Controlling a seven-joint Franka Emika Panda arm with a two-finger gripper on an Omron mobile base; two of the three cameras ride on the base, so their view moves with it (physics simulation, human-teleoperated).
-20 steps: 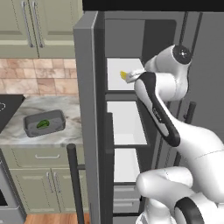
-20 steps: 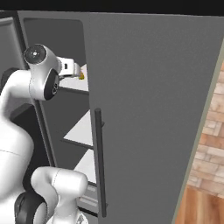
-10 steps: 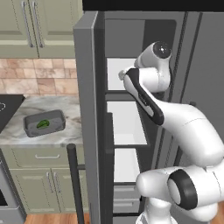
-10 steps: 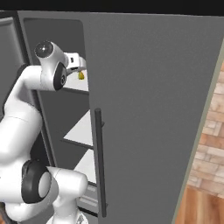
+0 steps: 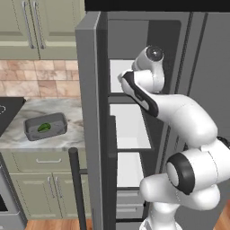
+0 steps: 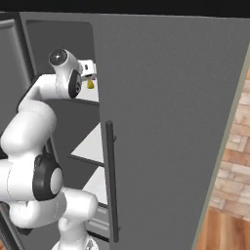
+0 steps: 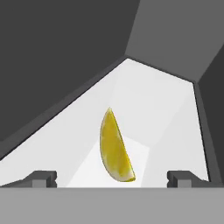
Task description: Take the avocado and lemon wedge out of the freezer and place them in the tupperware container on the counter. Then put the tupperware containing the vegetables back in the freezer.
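The yellow lemon wedge [image 7: 116,148] stands on edge on the white top shelf [image 7: 153,109] of the open freezer [image 5: 90,90]. My gripper [image 7: 113,179] is open, its two fingertips [image 7: 43,178] on either side of the wedge and not touching it. From the right base view the wedge [image 6: 91,84] shows just below my hand. The dark-grey tupperware container [image 5: 31,130] sits on the counter [image 5: 67,112] left of the freezer, with the green avocado [image 5: 44,127] lying inside it.
The freezer's open door [image 6: 171,122] with its dark bar handle [image 6: 111,180] stands close on my left. Lower white shelves [image 5: 128,128] and grey drawers [image 5: 128,197] sit under my arm. A black stovetop [image 5: 6,110] borders the counter's left end.
My arm has swung further into the freezer's top compartment, bringing the hand down close over the lemon wedge. The jaws have stayed open. The tupperware and avocado have not moved.
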